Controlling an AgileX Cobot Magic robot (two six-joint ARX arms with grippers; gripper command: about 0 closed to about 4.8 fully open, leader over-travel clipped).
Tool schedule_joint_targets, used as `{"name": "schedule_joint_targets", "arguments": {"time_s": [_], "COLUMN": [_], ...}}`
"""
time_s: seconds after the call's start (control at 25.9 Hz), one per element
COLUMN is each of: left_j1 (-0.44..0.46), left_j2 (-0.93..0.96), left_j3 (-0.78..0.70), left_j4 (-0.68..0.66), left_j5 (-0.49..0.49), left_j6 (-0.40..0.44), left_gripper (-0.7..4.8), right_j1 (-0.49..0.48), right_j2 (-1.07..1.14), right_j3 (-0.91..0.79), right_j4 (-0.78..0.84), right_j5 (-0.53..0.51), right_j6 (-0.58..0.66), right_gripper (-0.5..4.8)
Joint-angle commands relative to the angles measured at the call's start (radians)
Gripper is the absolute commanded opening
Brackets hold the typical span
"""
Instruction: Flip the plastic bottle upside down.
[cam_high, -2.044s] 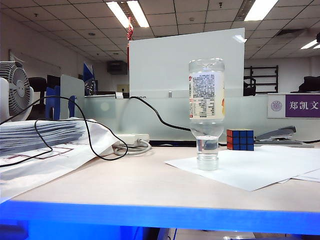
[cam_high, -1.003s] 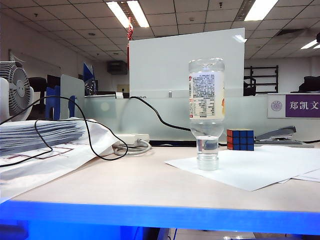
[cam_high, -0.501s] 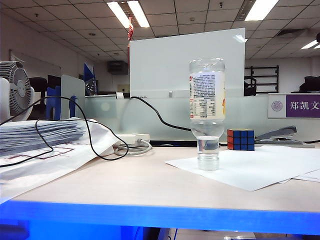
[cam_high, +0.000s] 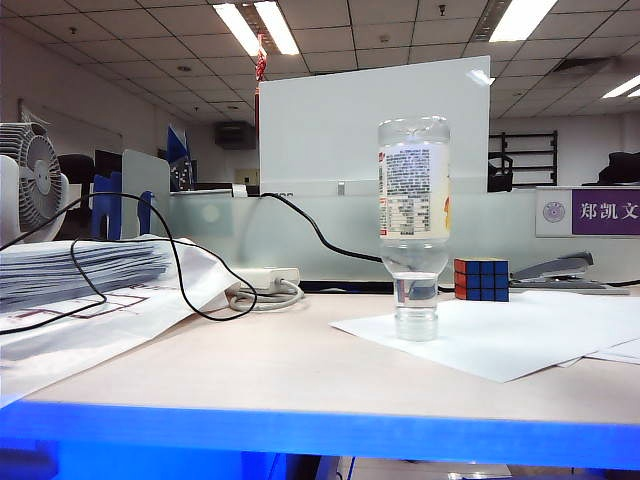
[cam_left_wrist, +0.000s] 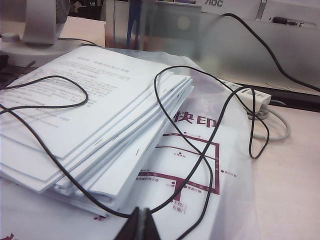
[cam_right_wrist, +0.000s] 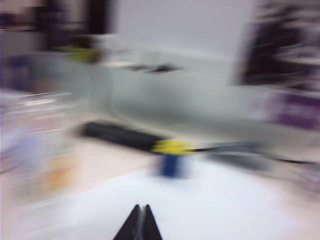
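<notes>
Right wrist view heavily blurred; plastic bottle (cam_right_wrist: 45, 150) indistinct

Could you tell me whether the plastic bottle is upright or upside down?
Upside down: the plastic bottle stands on its cap on the white paper.

Clear plastic bottle (cam_high: 413, 225) with a white label, dense dark print, a bit of orange at the edge. Puzzle cube (cam_high: 481, 279) shows blue, red and orange squares. White paper sheet (cam_high: 500, 335) on a pale beige table (cam_high: 250, 365). Black cable (cam_left_wrist: 200, 160) over a white bag (cam_left_wrist: 200, 165) with maroon lettering. Both the left gripper (cam_left_wrist: 140, 226) and right gripper (cam_right_wrist: 140, 223) are black.
</notes>
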Motion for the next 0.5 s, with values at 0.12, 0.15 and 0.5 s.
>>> {"name": "schedule_joint_targets", "arguments": {"time_s": [0.12, 0.15, 0.5], "left_j1": [0.003, 0.003, 0.003], "left_j2": [-0.002, -0.002, -0.002], "left_j3": [0.001, 0.001, 0.001], "left_j4": [0.014, 0.014, 0.014], "left_j5": [0.002, 0.003, 0.003], "left_j6": [-0.003, -0.002, -0.002], "left_gripper": [-0.05, -0.05, -0.05], "right_j1": [-0.431, -0.501, -0.519], "right_j2": [-0.058, -0.074, -0.136], "right_j3": [-0.006, -0.006, -0.056], "right_j4": [0.006, -0.013, -0.151], "right_j5": [-0.151, -0.226, -0.28], "right_j6": [0.049, 0.05, 0.166], "right_gripper": [-0.05, -0.05, -0.05]}}
